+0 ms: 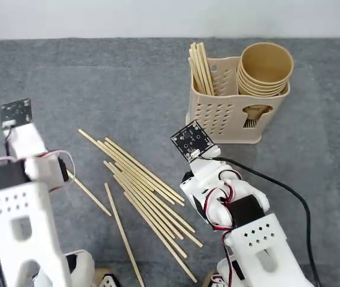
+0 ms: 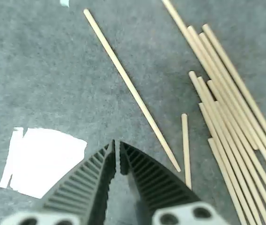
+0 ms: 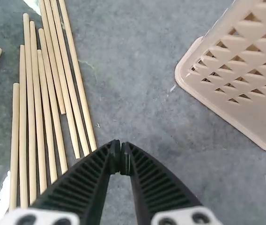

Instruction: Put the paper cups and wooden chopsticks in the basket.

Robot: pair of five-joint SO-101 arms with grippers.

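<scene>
A beige perforated basket [image 1: 224,116] stands at the back right. A stack of paper cups [image 1: 267,69] sits in one of its compartments and a few wooden chopsticks [image 1: 201,66] stand in the other. Several loose chopsticks [image 1: 146,185] lie spread across the grey mat in the middle. My left gripper [image 2: 116,144] is shut and holds nothing, close above the mat beside a lone chopstick [image 2: 133,91]. My right gripper [image 3: 119,146] is also shut and holds nothing, low over bare mat between the chopstick pile [image 3: 44,93] and the basket [image 3: 238,70].
A white patch [image 2: 41,161] lies flat on the mat by the left gripper. The left arm [image 1: 20,197] stands at the front left and the right arm [image 1: 236,209] at the front centre, with a black cable [image 1: 290,194] trailing beside it. The mat's far left is bare.
</scene>
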